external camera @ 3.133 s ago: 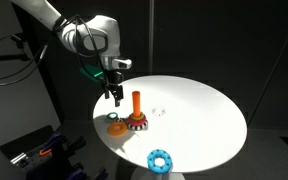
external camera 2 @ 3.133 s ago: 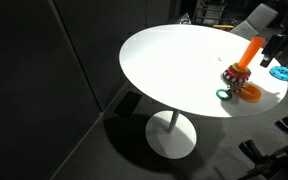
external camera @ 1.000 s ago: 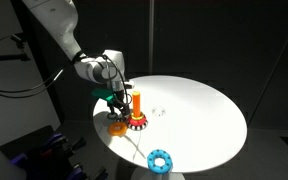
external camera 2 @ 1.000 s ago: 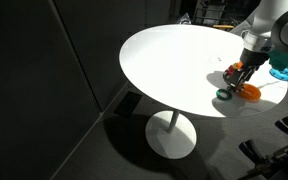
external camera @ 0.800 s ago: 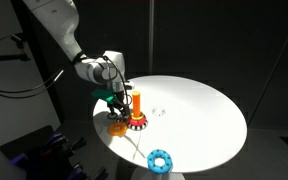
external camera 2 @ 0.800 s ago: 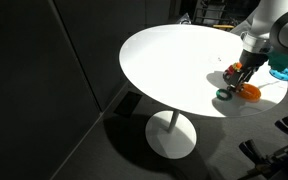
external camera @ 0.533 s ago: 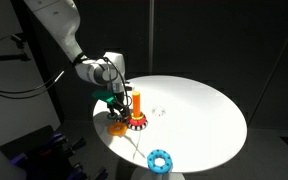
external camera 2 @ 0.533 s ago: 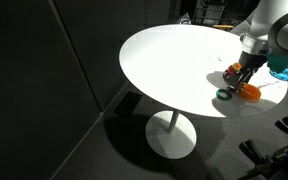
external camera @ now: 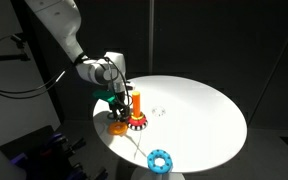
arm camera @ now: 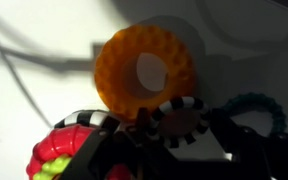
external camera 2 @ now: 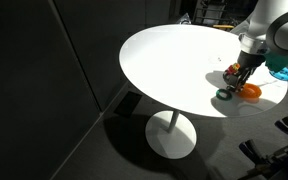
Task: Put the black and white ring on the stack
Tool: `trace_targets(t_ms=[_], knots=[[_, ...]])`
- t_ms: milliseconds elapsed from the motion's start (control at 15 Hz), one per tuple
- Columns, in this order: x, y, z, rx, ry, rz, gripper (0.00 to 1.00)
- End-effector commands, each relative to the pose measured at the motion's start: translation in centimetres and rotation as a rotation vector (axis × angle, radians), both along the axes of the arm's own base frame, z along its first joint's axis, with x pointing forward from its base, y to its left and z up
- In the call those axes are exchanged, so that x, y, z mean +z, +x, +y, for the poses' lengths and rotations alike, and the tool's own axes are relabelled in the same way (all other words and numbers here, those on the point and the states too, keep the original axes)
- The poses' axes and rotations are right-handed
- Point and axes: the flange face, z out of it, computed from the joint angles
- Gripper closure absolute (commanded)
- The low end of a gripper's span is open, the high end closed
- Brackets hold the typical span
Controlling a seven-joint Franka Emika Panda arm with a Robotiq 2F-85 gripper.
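In the wrist view the small black and white ring [arm camera: 181,103] lies on the white table just below an orange ring [arm camera: 144,62]. My gripper [arm camera: 182,124] is lowered around it, with a dark finger at each side, but it is still closing and not yet shut on the ring. The stack [arm camera: 56,160] shows at bottom left as a red ring with a striped rim. In an exterior view the orange peg of the stack [external camera: 138,103] stands upright, with my gripper [external camera: 118,108] low beside it. In an exterior view [external camera 2: 241,80] the gripper hides the ring.
A teal ring [arm camera: 252,102] lies right of the gripper and also shows in an exterior view [external camera 2: 224,96]. A blue ring [external camera: 159,160] lies near the table's front edge. The round white table [external camera: 199,110] drops off close to the stack.
Three seconds ago the gripper hung above the rings; it has come down onto them. Over the last second it moved slightly and began to close.
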Motion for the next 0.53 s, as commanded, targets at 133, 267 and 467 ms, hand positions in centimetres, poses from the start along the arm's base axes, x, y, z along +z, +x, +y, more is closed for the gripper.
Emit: trace_targets(t_ms=[133, 267, 467], knots=[[0.9, 0.9, -0.2, -0.012, -0.023, -0.025, 0.81], [1.5, 0.9, -0.4, -0.016, -0.021, -0.034, 0.89], [2.2, 0.9, -0.3, -0.021, -0.021, -0.049, 0.92]])
